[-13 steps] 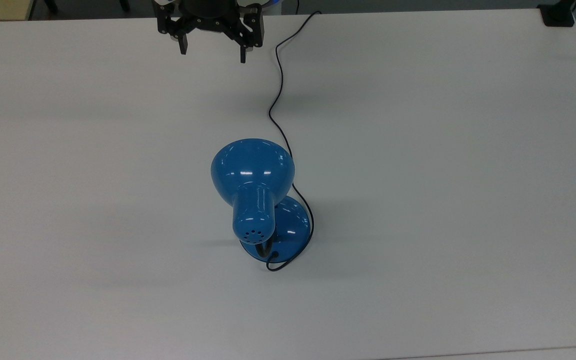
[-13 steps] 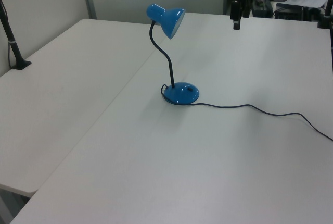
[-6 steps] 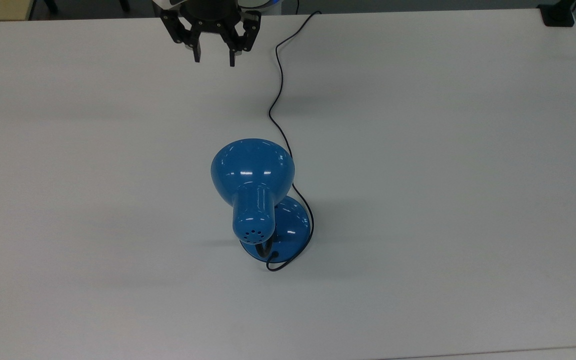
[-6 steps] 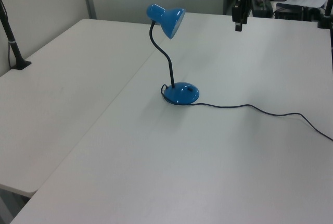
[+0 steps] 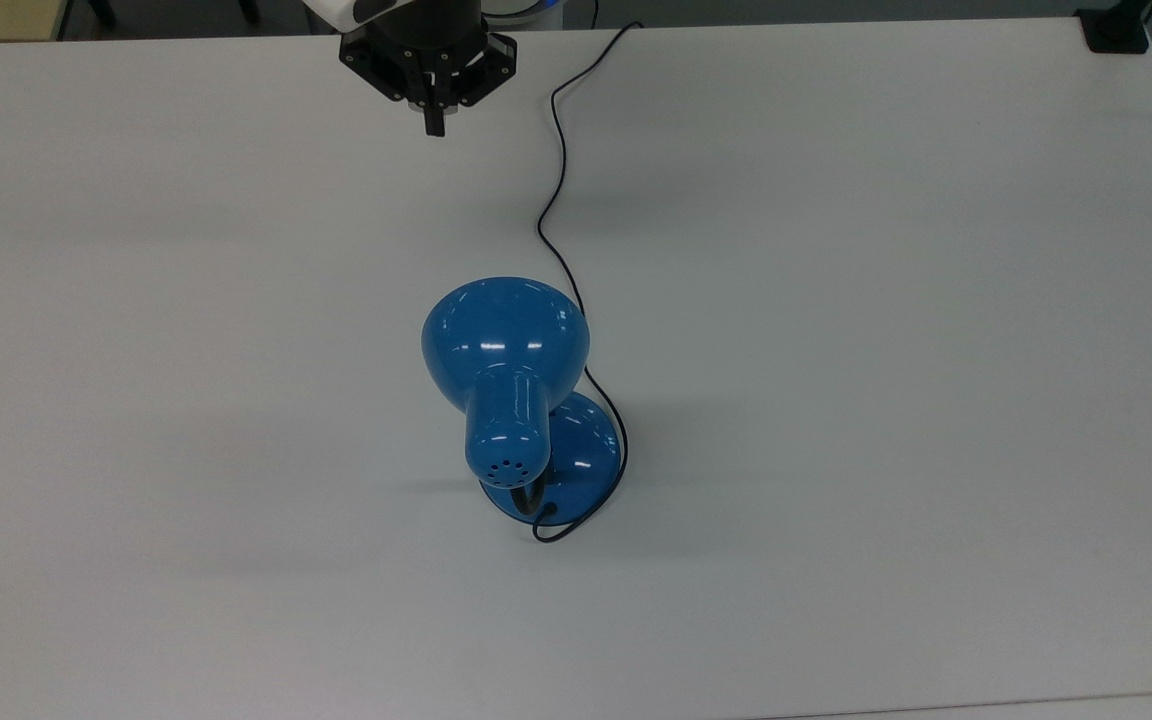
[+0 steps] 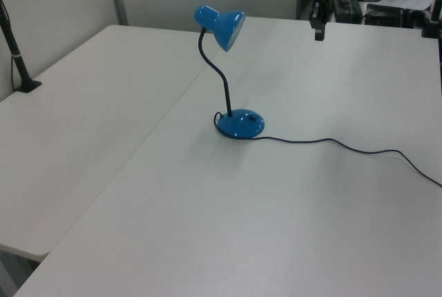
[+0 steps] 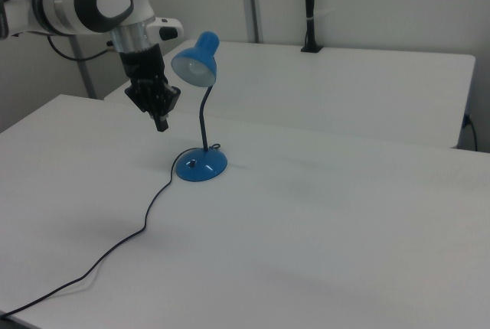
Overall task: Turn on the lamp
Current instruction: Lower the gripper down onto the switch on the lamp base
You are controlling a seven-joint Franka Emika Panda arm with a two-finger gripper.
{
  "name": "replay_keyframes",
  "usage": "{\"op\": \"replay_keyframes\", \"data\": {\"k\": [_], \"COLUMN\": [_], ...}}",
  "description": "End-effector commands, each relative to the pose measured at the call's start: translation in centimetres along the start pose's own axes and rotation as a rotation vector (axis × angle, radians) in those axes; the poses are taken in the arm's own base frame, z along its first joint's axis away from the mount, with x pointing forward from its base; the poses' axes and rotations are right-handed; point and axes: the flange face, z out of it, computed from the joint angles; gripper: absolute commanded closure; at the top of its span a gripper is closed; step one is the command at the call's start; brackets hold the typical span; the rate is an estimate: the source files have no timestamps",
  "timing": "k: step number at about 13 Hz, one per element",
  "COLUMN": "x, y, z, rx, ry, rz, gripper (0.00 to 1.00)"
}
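We count 1 lamp (image 5: 516,400) mid-desk (image 5: 886,350), approx. equidistant from the top view's left and right edges, base (image 7: 201,166) flat, shade unlit. 1 cord (image 5: 554,170) runs from it twd the far edge. 1 gripper (image 5: 433,125) hangs above that far edge, well apart from the lamp. Its fingers, spread 1 s ago, are now pressed together w/ nothing between — we read that as prep to poke the switch on the base.

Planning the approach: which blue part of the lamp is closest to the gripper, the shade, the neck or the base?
The dome shade of the lamp: in the top view it lies between the shut gripper and the vented neck and round base, which sit farther away.
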Motion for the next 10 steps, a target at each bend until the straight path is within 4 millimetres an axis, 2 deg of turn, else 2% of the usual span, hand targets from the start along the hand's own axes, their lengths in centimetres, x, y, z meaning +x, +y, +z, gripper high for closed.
{"op": "replay_keyframes", "data": {"k": [1, 3, 5, 9, 10], "x": [1.2, 2.8, 3.6, 5.9, 6.5], "y": [-2.5, -4.5, -6.1, -7.1, -7.9], "z": [2.6, 5.1, 6.6, 10.1, 10.9], "rx": [0.014, 0.012, 0.01, 0.012, 0.013], "ry": [0.026, 0.036, 0.049, 0.092, 0.113], "rz": [-0.065, -0.086, -0.105, -0.114, -0.123], "gripper": [1.0, 1.0, 1.0, 1.0, 1.0]}}
